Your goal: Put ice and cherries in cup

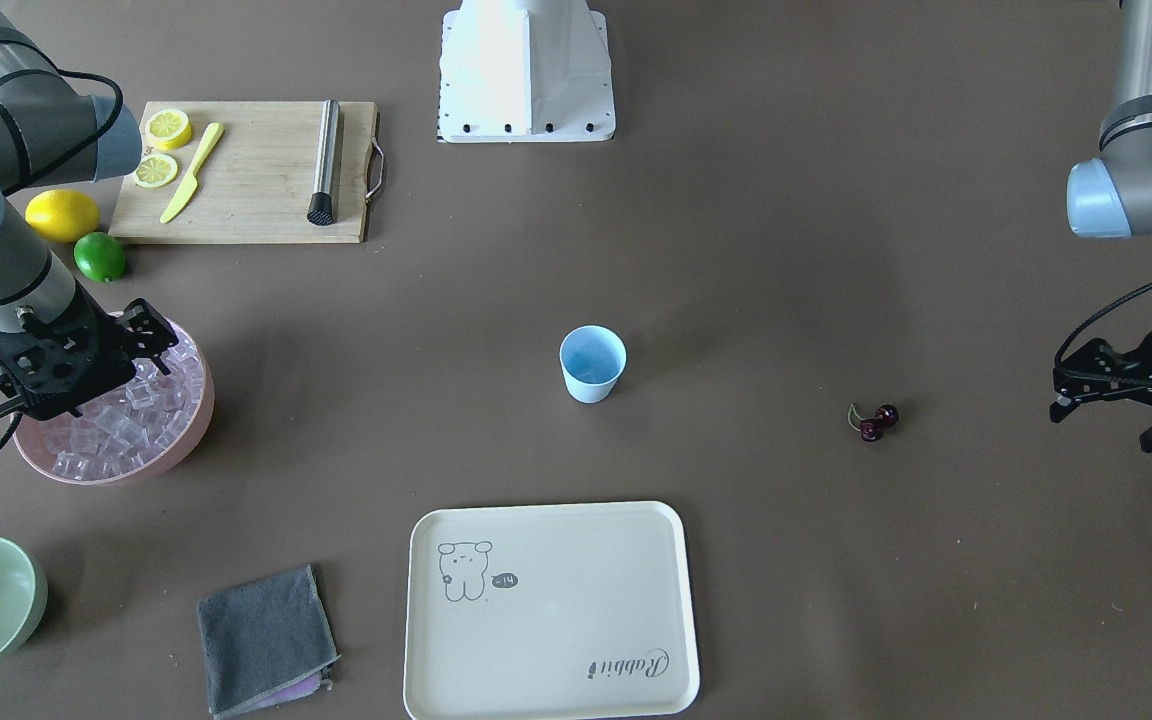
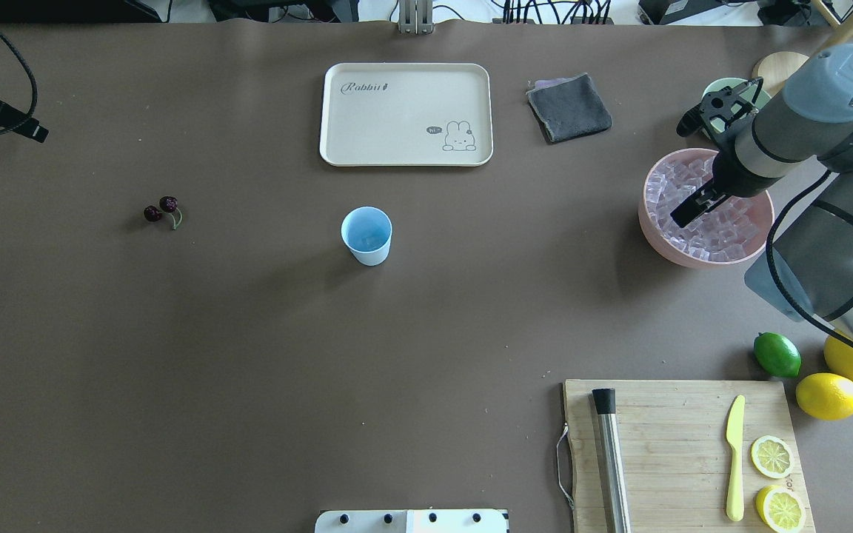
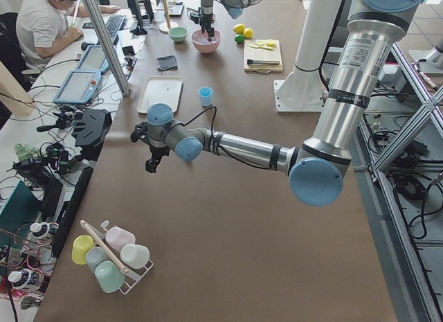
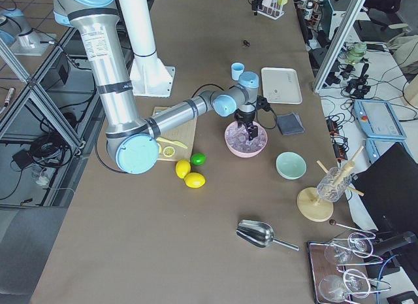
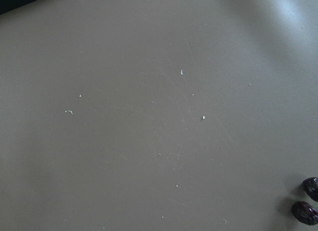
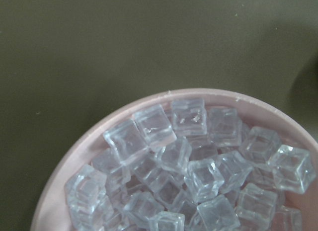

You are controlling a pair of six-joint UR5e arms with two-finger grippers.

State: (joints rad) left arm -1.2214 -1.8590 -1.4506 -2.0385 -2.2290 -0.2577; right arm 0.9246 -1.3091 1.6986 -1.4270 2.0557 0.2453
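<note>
Left gripper [image 1: 1106,420]: we find it raised near the cherries, fingers parted, holding nothing.
Glossy dark red cherries [image 2: 160,209]: lying on the brown table [image 2: 249,370].
Light-blue plastic cup [image 2: 366,235]: upright, mid-table, well apart from the cherries.
Clear ice cubes [image 2: 723,229]: heaped in the wide pink bowl [image 2: 652,231].
Right gripper [image 2: 693,174]: over the heap, fingers spread wide, gripping nothing.

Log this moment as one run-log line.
right gripper: open, above ice in pink bowl | left gripper: open, apart from cherries | cup: upright, empty
</note>
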